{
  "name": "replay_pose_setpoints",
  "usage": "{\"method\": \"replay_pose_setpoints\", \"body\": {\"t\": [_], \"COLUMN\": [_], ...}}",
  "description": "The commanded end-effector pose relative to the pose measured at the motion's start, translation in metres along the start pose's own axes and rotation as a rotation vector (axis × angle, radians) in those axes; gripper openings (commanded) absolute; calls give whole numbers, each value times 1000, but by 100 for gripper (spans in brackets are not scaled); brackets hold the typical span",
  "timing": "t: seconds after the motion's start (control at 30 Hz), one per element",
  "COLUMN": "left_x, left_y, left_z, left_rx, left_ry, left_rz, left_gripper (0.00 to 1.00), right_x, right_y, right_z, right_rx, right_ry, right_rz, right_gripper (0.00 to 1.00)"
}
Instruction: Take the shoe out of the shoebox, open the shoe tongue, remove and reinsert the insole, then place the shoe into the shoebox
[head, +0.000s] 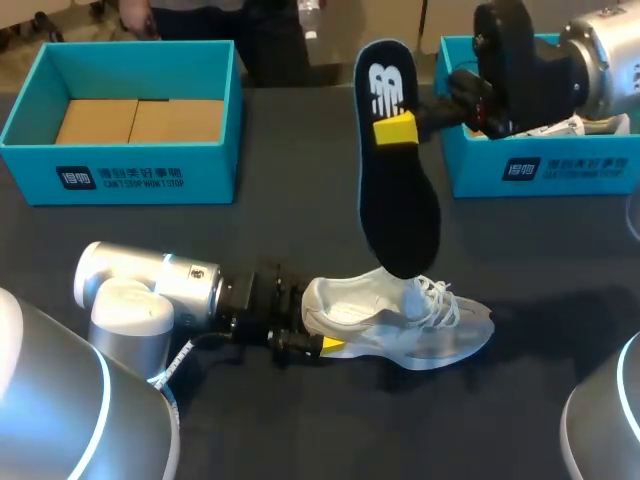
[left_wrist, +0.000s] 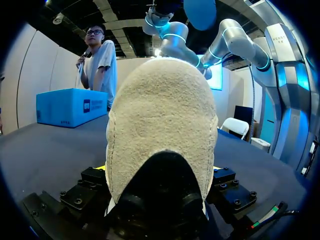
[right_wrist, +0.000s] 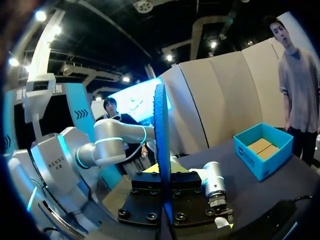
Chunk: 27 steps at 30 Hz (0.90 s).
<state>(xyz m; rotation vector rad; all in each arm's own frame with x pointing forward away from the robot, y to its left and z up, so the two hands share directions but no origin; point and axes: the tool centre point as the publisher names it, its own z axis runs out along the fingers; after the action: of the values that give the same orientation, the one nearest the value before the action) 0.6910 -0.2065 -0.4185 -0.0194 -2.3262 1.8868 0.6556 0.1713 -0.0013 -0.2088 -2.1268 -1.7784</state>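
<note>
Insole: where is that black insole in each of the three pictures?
Head view: insole stands upright above the table, pinched by the right tool, lower end at the white shoe.
Left wrist view: I cannot pick it out; the shoe's heel blocks the view.
Right wrist view: edge-on, upright between the tool's fingers.
Shared landmark: the blue box with cardboard inside, also in the right wrist view.

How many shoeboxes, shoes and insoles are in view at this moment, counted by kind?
shoeboxes, blue: 2, the left shoebox and the right shoebox
shoe, white, on the table: 1
insole, black, held up above the shoe: 1
Total: 4
</note>
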Motion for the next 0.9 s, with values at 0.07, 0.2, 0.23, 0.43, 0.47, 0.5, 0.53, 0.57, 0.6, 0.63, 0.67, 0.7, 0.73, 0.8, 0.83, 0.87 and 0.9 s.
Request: {"method": "replay_pose_setpoints", "body": {"t": [0.07,0.2,0.23,0.43,0.47,0.5,0.53,0.57,0.6,0.63,0.67,0.7,0.73,0.8,0.83,0.87,0.9], "left_x": [0,0,0,0,0,0,0,0,0,0,0,0,0,0,0,0,0], "left_y": [-1,-1,-1,-1,-1,-1,-1,-1,-1,-1,-1,-1,-1,-1,-1,-1,-1], "left_z": [1,1,1,1,1,1,1,1,1,1,1,1,1,1,1,1,1], "left_rx": [-2,-2,-2,-2,-2,-2,-2,-2,-2,-2,-2,-2,-2,-2,-2,-2,-2], "left_ry": [1,1,1,1,1,1,1,1,1,1,1,1,1,1,1,1,1], "left_rz": [0,0,0,0,0,0,0,0,0,0,0,0,0,0,0,0,0], "left_gripper": [0,0,0,0,0,0,0,0,0,0,0,0,0,0,0,0,0], "right_x": [38,57,57,57,57,57,57,57,57,58,61,64,68,75,78,79,80], "right_y": [5,7,7,7,7,7,7,7,7,5,3,3,3,4,5,5,5], "right_z": [-17,-18,-18,-18,-18,-18,-18,-18,-18,-19,-18,-18,-18,-19,-20,-20,-20], "right_rx": [-14,-44,-44,-44,-44,-44,-44,-44,-44,-63,-66,-70,-73,-77,-80,-79,-76], "right_ry": [-63,-79,-79,-79,-79,-79,-79,-79,-79,-75,-73,-74,-73,-75,-74,-74,-76], "right_rz": [67,153,153,153,153,153,153,153,153,157,156,156,158,166,170,174,179], "right_gripper": [0,0,0,0,0,0,0,0,0,0,0,0,0,0,0,0,0]}}
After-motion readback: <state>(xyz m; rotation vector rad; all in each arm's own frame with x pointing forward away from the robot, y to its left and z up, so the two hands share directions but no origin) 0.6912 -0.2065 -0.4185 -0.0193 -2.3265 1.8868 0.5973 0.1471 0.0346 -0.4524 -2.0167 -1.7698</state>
